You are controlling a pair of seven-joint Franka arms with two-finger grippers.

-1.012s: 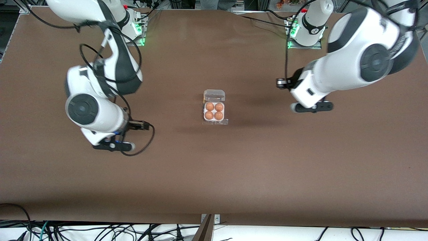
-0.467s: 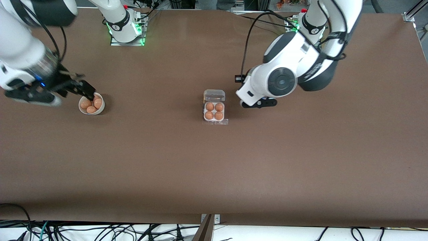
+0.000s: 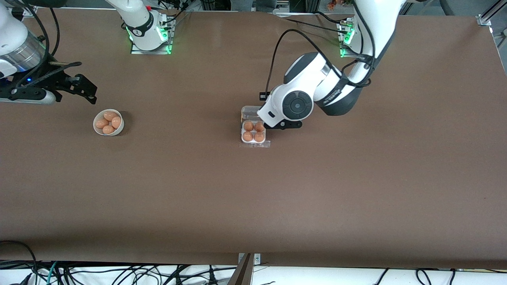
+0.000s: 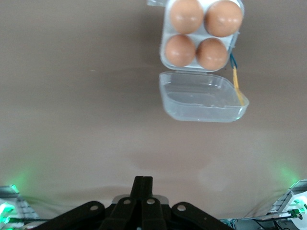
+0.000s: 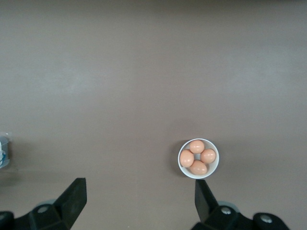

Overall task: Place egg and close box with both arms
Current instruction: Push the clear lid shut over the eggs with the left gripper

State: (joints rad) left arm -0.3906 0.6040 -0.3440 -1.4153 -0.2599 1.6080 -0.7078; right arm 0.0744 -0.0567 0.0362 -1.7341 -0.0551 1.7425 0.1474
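The box (image 3: pixel 253 141) lies mid-table, and each of its cells holds an orange-brown egg (image 3: pixel 248 126). Its clear lid (image 3: pixel 250 112) lies open, flat on the table, farther from the front camera than the tray. The left wrist view shows the tray (image 4: pixel 165 45), the eggs (image 4: pixel 187 15) and the lid (image 4: pixel 204 98). My left gripper (image 4: pixel 142 184) is shut on nothing, over bare table short of the lid. The left arm's hand (image 3: pixel 283 118) hides a lid corner from the front camera. My right gripper (image 3: pixel 87 89) (image 5: pixel 139 194) hangs open and empty over bare table beside a white bowl.
The round white bowl (image 3: pixel 96 127) (image 5: pixel 214 167) with several more eggs stands toward the right arm's end. The arm bases with green lights (image 3: pixel 150 37) (image 3: pixel 356 37) stand along the table's back edge. Cables hang under the front edge (image 3: pixel 119 273).
The left arm swung in toward the box, its hand still short of the lid. The right gripper, at the bowl half a second ago, has drawn away from it, still open.
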